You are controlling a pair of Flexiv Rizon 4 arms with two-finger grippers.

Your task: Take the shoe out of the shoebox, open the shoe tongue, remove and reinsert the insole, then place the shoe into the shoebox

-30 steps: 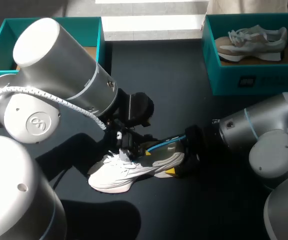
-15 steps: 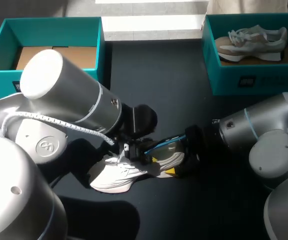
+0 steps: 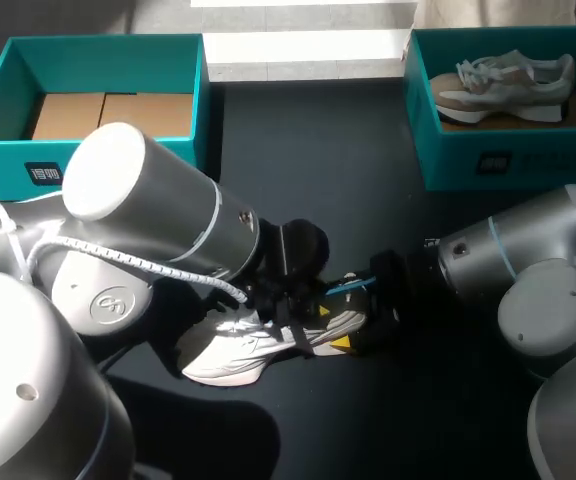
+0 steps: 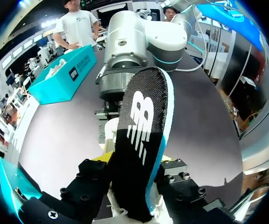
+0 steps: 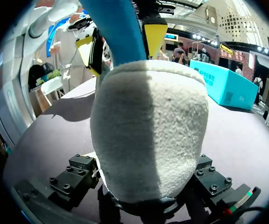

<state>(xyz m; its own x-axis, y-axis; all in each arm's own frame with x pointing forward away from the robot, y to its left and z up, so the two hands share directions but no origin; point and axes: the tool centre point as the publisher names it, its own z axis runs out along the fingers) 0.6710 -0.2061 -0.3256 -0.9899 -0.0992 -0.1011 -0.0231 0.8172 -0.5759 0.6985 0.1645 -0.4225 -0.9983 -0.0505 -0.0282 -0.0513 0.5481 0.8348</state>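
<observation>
Progress, head view: shoe [image 3: 238, 355] is out of the shoebox [image 3: 98, 40] (ten o'clock, teal card walls, brown floor) and lies at six o'clock on the matte black desk [image 3: 368, 180]. The insole [image 3: 346, 289] stands half out of the shoe, so I judge this mid-removal or mid-reinsertion, I cannot tell which. Seating it and boxing the shoe remain. A second shoebox [image 3: 468, 150] at two o'clock holds a second shoe [image 3: 508, 85].

Left wrist view: left tool [image 4: 134, 175] is clenched on the insole [image 4: 141, 135], a thin, flexible piece with a black woven face and blue foam edge.

Right wrist view: right tool [image 5: 148, 189] is clenched on the shoe's rounded heel [image 5: 151, 126], pale napped suede. The blue insole underside [image 5: 118, 32] rises at twelve o'clock.
</observation>
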